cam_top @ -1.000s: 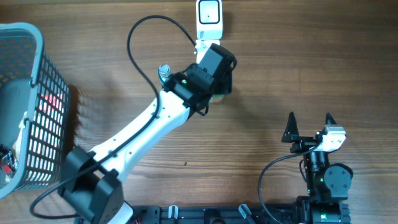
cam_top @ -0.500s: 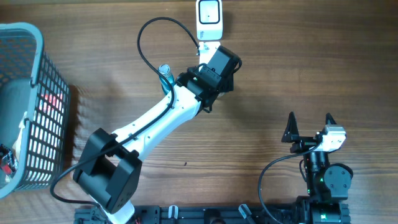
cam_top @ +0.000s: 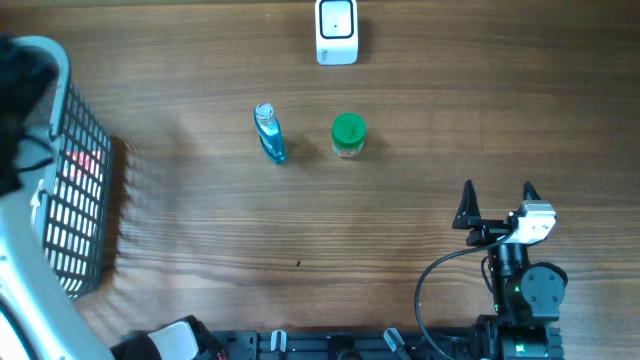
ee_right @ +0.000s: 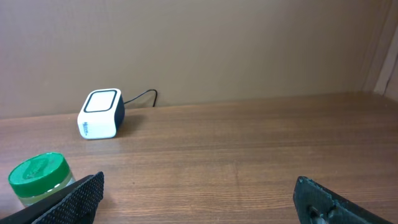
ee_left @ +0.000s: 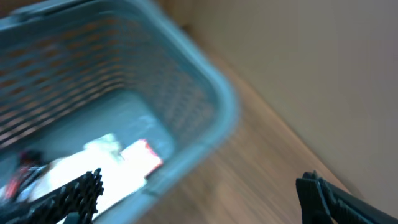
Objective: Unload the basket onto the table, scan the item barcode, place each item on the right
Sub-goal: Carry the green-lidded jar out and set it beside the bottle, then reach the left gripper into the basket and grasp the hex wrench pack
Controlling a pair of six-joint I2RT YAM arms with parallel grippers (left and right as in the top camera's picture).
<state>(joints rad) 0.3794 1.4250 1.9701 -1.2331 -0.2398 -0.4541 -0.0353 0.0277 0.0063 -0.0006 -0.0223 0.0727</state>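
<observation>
The white barcode scanner (cam_top: 336,30) sits at the table's far edge and also shows as the scanner (ee_right: 99,114) in the right wrist view. A green-lidded jar (cam_top: 348,135) stands upright in front of it, beside a blue bottle (cam_top: 270,133) standing on the wood. The jar (ee_right: 38,177) shows low left in the right wrist view. My left gripper (ee_left: 199,199) is open and empty in a blurred view, over the rim of the grey basket (ee_left: 205,93). My right gripper (cam_top: 497,200) rests open at the near right, far from both items.
The grey basket (cam_top: 70,150) at the left edge holds several packaged items (ee_left: 134,155). My left arm (cam_top: 20,280) shows blurred along the left edge. The scanner's cable (ee_right: 140,96) runs to the back wall.
My left arm swung from in front of the scanner to the far left over the basket, its jaws widening. The green-lidded jar now stands uncovered on the table. The right arm stayed still.
</observation>
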